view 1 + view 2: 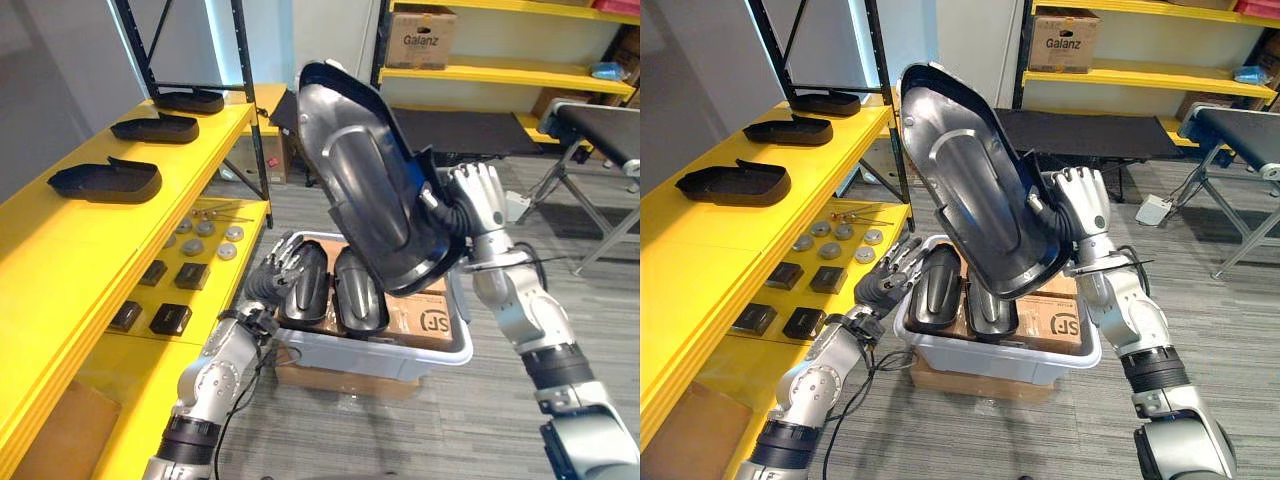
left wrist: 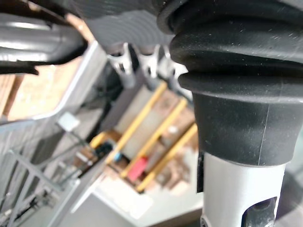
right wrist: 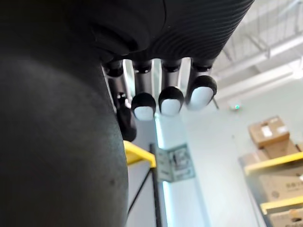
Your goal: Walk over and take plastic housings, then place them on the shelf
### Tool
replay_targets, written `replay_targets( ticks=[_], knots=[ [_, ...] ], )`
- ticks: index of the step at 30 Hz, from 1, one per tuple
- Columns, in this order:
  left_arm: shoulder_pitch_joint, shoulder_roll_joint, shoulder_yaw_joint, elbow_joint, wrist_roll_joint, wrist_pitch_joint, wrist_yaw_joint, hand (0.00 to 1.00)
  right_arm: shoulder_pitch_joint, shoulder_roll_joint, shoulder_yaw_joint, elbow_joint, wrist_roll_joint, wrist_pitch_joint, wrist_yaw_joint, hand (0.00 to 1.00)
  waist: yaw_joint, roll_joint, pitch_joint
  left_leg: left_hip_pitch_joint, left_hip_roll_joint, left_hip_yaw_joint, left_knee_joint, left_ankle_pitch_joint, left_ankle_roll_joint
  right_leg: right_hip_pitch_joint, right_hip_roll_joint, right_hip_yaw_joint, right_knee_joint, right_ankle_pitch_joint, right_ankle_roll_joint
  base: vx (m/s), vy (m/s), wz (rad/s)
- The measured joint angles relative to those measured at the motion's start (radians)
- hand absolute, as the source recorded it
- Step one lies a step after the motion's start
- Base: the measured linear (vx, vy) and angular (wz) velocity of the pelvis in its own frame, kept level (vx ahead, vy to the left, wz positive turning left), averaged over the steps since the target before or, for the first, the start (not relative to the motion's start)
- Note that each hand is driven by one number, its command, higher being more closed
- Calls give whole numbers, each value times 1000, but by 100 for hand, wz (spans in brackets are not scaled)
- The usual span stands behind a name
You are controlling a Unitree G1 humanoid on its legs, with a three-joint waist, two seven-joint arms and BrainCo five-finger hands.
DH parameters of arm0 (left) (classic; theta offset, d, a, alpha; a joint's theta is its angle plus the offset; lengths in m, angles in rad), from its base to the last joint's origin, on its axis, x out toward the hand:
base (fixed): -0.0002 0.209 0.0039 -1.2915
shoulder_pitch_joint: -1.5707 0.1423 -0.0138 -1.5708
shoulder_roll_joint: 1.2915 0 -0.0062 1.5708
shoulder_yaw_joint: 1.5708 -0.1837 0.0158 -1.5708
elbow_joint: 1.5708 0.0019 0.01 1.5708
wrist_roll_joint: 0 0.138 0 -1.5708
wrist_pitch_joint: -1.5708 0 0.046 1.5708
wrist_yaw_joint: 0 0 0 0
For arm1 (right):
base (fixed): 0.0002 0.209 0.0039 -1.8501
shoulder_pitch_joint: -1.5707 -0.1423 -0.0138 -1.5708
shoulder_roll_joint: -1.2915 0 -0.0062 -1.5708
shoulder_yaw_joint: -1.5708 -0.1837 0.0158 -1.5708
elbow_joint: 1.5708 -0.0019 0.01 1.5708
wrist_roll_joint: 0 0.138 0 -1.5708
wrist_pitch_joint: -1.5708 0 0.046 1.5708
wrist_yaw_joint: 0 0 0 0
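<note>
My right hand (image 1: 476,200) is shut on a large black plastic housing (image 1: 370,180) and holds it tilted in the air above a pale grey bin (image 1: 372,352). In the right wrist view its pale fingertips (image 3: 161,101) curl over the housing's edge. Two more black housings (image 1: 305,285) (image 1: 358,292) stand in the bin. My left hand (image 1: 275,272) reaches to the bin's left end, fingers straight, just beside the nearer housing. Three housings (image 1: 105,180) (image 1: 155,128) (image 1: 190,100) lie in a row on the yellow shelf (image 1: 150,230) at the left.
The lower yellow shelf level carries small black blocks (image 1: 170,318) and round metal discs (image 1: 205,235). A cardboard box (image 1: 345,378) sits under the bin, and another (image 1: 428,318) lies inside it. A black upright post (image 1: 262,170) stands between shelf and bin. Black tables (image 1: 590,125) stand at back right.
</note>
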Motion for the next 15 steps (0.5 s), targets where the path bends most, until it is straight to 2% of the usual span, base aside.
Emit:
replay_targets(
  ticks=[9, 15],
  knots=[
    [-26, -5, -49, 45, 120, -6, 16, 0, -32, 8, 36, 12, -47, 19, -2, 100, 2, 0, 6, 1, 3, -3, 0, 0, 0, 3, 1, -2, 0, 0, 0, 0, 0, 0],
    [-39, -8, -87, 84, 156, -53, -19, 0, -49, 25, 54, 55, -85, 29, -14, 100, 5, -17, 15, 2, 4, -3, 0, 0, 0, 5, 2, -2, 0, 0, -1, 0, 0, 0]
  ],
)
